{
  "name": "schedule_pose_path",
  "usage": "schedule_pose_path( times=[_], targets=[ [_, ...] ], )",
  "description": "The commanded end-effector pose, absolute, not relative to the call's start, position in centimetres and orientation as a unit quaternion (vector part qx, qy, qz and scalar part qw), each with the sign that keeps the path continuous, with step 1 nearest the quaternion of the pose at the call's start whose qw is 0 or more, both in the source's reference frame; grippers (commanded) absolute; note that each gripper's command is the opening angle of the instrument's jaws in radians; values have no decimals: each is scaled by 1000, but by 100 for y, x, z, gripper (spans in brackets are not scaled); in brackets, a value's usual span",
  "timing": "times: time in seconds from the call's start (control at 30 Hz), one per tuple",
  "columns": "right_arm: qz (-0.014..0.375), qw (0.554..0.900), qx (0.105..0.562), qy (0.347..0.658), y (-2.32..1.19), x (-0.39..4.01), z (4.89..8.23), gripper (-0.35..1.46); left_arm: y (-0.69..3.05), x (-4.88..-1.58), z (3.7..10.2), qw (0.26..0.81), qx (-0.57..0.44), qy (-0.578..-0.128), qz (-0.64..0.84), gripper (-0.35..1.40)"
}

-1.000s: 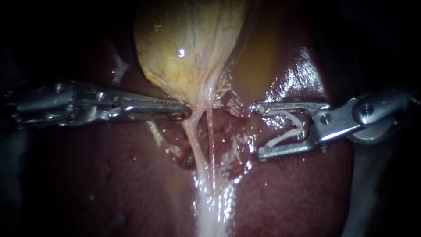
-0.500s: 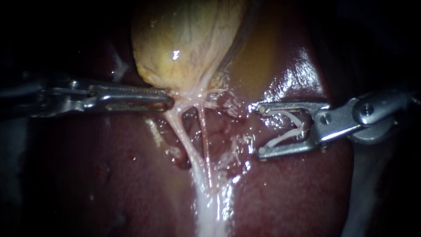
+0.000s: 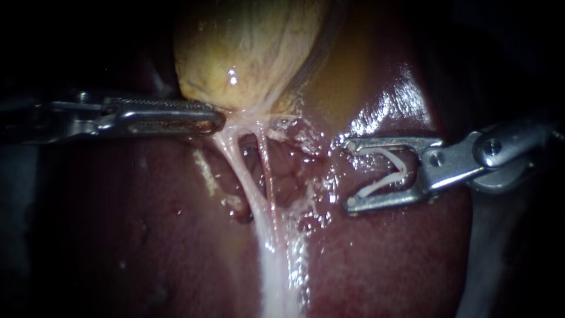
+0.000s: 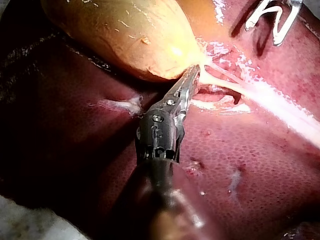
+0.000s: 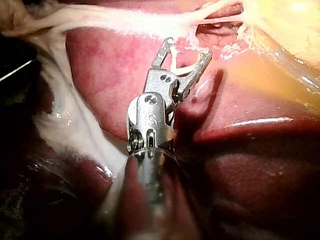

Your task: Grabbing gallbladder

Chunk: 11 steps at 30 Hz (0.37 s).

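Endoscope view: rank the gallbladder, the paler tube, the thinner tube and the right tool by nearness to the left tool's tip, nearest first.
1. gallbladder: its lower end gripped by the left tool.
2. paler tube: just below the tip.
3. thinner tube: beside it, further right.
4. right tool: far right, holding a clip.

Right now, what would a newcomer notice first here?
The yellow gallbladder bulges at the top centre of the endoscope view, lying on the dark red liver. The left instrument is shut on its lower end, from which pale strands of tissue stretch down the middle. To the right of the strands, the right instrument holds a white clip.
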State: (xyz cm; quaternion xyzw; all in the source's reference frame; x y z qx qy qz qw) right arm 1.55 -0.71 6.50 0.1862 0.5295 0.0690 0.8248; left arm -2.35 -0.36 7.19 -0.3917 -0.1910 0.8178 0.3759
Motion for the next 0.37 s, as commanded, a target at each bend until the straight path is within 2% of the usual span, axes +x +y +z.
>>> schedule_pose_path(
  times=[0.03, 0.37],
  targets=[
    [69, 825, 186, 529, -71, 155, 650, 48, -36, -235, 720, 376, -392, -191, 818, -35],
    [69, 825, 186, 529, -71, 155, 650, 48, -38, -235, 721, 376, -392, -190, 818, -35]
  ],
)
